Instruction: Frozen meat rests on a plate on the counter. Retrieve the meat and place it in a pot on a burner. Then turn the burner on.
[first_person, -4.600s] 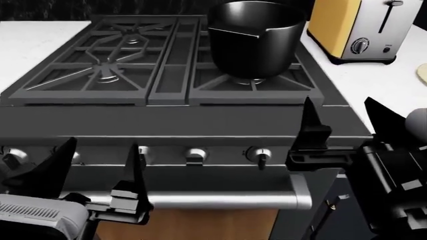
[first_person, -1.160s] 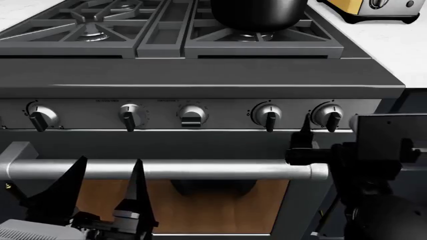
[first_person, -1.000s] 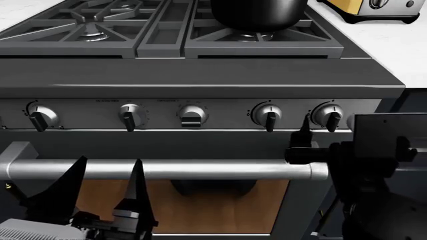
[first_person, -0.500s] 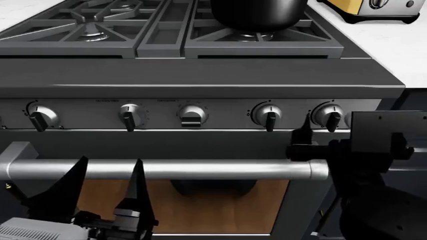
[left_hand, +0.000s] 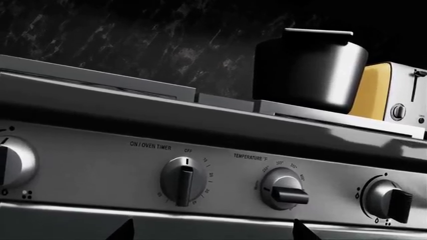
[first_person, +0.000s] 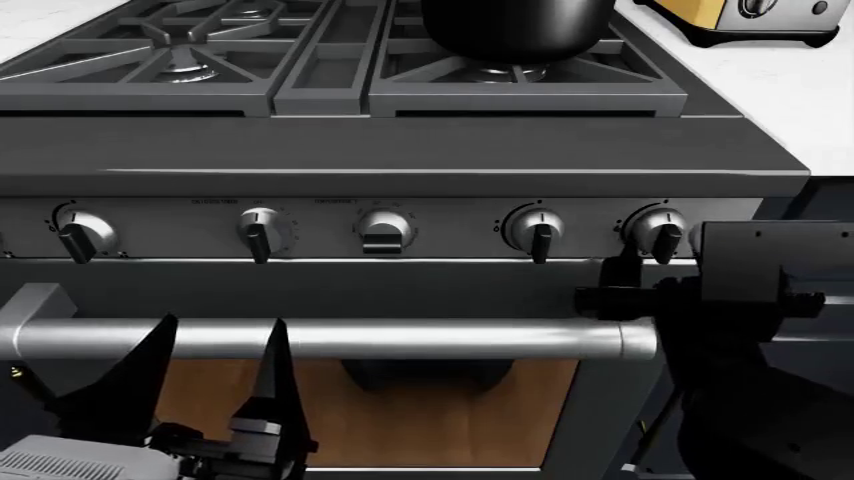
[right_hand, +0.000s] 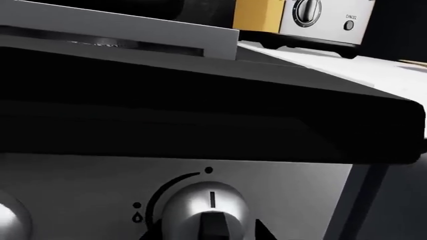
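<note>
The pot (first_person: 514, 25) sits on the right-hand burner (first_person: 514, 70) at the upper centre of the head view; the frozen meat and its plate are not in view. The right gripper (first_person: 625, 290), jaws spread, is positioned at the rightmost burner knob (first_person: 657, 232), lower right of centre. This knob is judged rigid, smooth metal, likely slippery; grasp across its raised bar (right_hand: 212, 210). The left gripper (first_person: 214, 385) hangs released at lower left, below the oven handle (first_person: 334, 340).

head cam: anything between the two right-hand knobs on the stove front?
Nothing. In the head view, bare steel panel separates the inner knob from the far-right knob.
</note>
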